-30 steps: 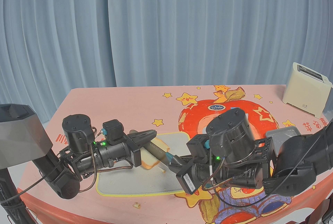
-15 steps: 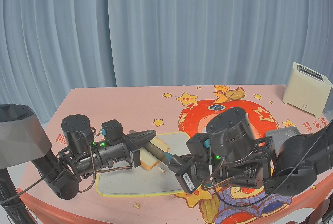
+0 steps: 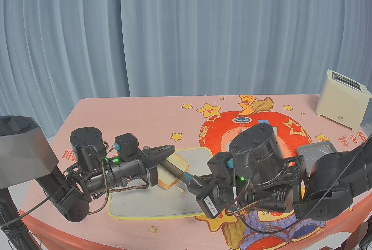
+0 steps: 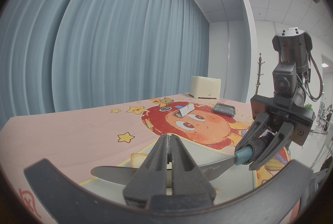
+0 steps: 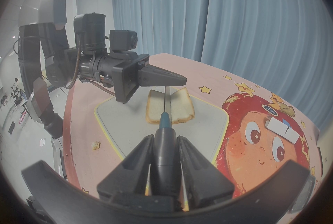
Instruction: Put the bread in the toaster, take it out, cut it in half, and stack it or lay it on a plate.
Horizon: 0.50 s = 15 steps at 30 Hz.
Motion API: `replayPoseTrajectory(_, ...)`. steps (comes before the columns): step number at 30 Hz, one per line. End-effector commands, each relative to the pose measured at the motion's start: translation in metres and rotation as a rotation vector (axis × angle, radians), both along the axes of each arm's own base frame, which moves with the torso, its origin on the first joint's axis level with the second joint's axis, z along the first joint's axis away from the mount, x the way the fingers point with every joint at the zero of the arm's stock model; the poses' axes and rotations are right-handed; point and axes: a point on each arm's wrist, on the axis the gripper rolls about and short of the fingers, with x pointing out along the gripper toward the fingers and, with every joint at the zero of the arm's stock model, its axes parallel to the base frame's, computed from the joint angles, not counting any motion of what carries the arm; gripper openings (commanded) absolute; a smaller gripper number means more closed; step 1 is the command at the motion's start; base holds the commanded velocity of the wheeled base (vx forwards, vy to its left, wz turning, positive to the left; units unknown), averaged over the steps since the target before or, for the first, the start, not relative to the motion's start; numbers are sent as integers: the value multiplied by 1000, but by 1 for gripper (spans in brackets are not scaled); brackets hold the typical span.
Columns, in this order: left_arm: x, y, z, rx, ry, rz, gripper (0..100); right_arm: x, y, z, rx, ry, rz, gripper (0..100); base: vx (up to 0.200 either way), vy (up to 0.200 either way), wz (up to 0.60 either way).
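Note:
A slice of bread (image 3: 173, 174) lies on the pale cutting board (image 3: 155, 200). My right gripper (image 3: 192, 181) is shut on the teal-and-dark handle of a knife (image 5: 164, 120). The knife's blade (image 4: 114, 174) lies across the middle of the bread (image 5: 169, 105). My left gripper (image 3: 169, 148) is shut, with its tip (image 5: 181, 80) just over the bread's far edge; contact cannot be told. In the left wrist view the shut fingers (image 4: 170, 152) stand in front of the blade, and the right gripper (image 4: 248, 157) clamps the handle beyond it.
A cream toaster (image 3: 343, 100) stands at the table's far right corner. A grey tray (image 3: 316, 149) sits behind my right arm. A crumb (image 3: 153, 229) lies near the front edge. The back left of the table has free room.
My right arm has stayed almost still, and the knife is in almost the same place on the bread. The left arm has stayed almost still.

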Motion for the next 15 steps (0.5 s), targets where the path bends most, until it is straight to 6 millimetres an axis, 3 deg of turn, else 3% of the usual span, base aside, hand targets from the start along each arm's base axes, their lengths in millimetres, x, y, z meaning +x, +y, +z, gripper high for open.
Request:
replayPoseTrajectory(1,1,-1,4,-9,-17,0,0,-1,-1,-3,-15,10,1,0,0,0,0)
replayPoseTrajectory(8,2,-1,9,-19,-32,0,0,-1,-1,-2,-9,8,-1,0,0,0,0)
replayPoseTrajectory(15,1,2,-3,5,8,11,0,-1,3,8,38,-16,-1,0,0,0,0)
